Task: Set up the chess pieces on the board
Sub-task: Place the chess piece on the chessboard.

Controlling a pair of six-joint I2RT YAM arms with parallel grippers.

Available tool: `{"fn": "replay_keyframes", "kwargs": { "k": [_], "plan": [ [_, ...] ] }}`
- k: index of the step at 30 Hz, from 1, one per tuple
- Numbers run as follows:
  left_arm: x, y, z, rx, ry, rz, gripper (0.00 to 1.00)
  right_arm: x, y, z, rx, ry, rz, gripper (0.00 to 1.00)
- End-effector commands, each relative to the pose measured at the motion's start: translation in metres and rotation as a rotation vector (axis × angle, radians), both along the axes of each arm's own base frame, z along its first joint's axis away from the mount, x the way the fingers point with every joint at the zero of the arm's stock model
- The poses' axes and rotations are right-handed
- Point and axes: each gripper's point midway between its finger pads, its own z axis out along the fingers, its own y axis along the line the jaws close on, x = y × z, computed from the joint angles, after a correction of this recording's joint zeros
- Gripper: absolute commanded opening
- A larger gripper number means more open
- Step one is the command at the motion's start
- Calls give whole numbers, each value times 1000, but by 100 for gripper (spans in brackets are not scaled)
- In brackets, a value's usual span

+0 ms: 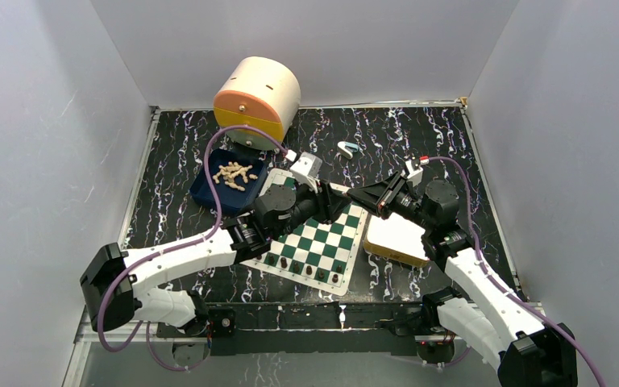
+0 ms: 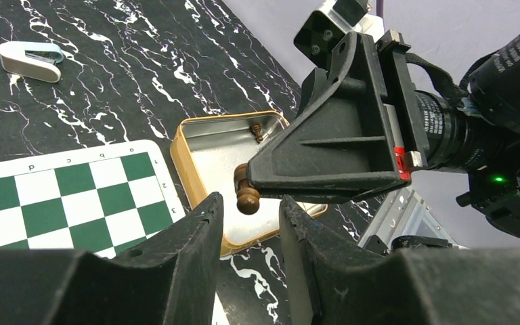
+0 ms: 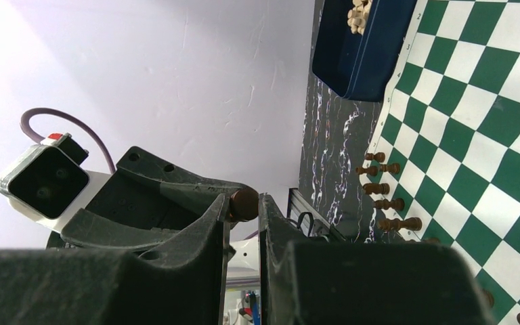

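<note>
Above the board's far right corner, my right gripper (image 1: 356, 196) is shut on a dark brown chess piece (image 2: 247, 193), whose round end sticks out past the fingertips. In the right wrist view the same piece (image 3: 244, 203) sits pinched between the pads of the right gripper (image 3: 243, 202). My left gripper (image 2: 250, 204) is open, tip to tip with the right one, its fingers on either side of the piece without touching it. The green and white board (image 1: 316, 239) lies below, with several dark pieces (image 3: 381, 189) lined along its near edge.
An open gold-rimmed tin (image 2: 206, 145) right of the board holds one dark piece (image 2: 257, 130). A blue tray (image 1: 209, 187) with several beige pieces lies at the back left, below a cream and orange round container (image 1: 256, 101). A white stapler (image 1: 346, 148) lies behind the board.
</note>
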Motion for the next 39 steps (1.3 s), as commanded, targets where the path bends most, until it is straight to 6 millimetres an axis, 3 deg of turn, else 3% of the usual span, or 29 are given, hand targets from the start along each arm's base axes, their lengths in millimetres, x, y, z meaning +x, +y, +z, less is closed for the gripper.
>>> {"fn": "replay_keyframes", "kwargs": {
  "k": [1,6,15,22,27,33,39],
  "plan": [
    [9,-6,28,-68,-30,27,33,-3,2,17,43,-66,22,9],
    [10,-9,29,-83,-29,21,28,-5,2,16,45,-62,28,9],
    [9,-5,34,-107,-39,27,30,-6,2,12,43,-54,30,9],
    [9,-5,33,-99,-43,23,12,-6,2,10,36,-53,35,9],
    [13,7,34,-99,-35,81,4,-7,2,6,21,-52,34,11],
    [13,12,30,-77,-20,94,0,-7,1,2,10,-49,28,26],
    [13,32,6,59,49,154,0,-5,0,6,-46,-84,26,56]
  ]
}}
